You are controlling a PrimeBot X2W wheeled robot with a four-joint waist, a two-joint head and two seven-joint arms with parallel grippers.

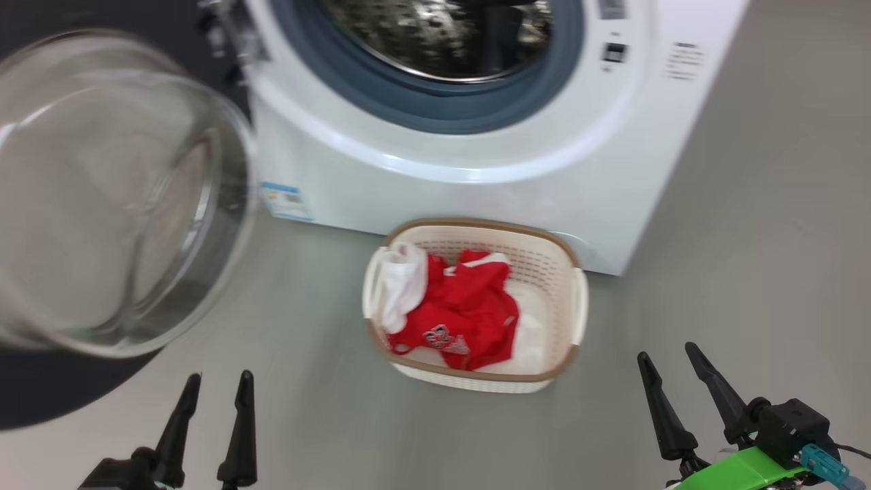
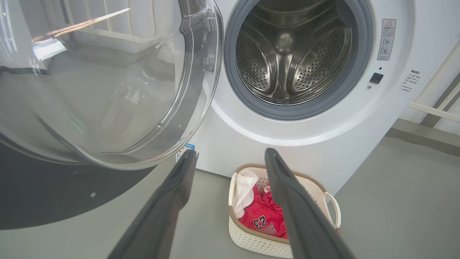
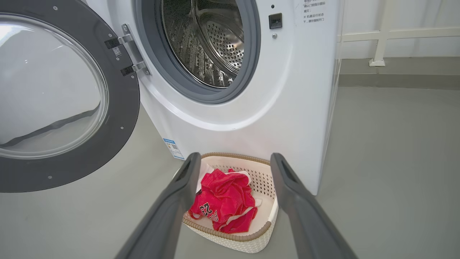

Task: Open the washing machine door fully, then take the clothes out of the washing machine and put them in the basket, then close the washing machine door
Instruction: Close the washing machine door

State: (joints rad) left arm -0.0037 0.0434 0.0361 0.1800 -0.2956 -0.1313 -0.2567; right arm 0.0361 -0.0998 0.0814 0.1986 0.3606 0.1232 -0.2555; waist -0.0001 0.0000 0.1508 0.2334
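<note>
Grey floor (image 1: 748, 272) before the washing machine (image 1: 476, 197), its door (image 1: 102, 204) standing wide open at left. Red clothes (image 1: 469, 306), a white "23" (image 2: 261, 222) legible, lie in the basket (image 1: 544, 272) just before the machine's front. Blue label sticker (image 1: 286, 201): print unreadable. Empty, fingers spread wide: left tool (image 1: 221, 376), right tool (image 1: 665, 350).

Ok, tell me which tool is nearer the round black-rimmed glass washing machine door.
Left. The left tool hangs open close beneath the door; the right tool sits far across, past the cream perforated plastic basket.
</note>
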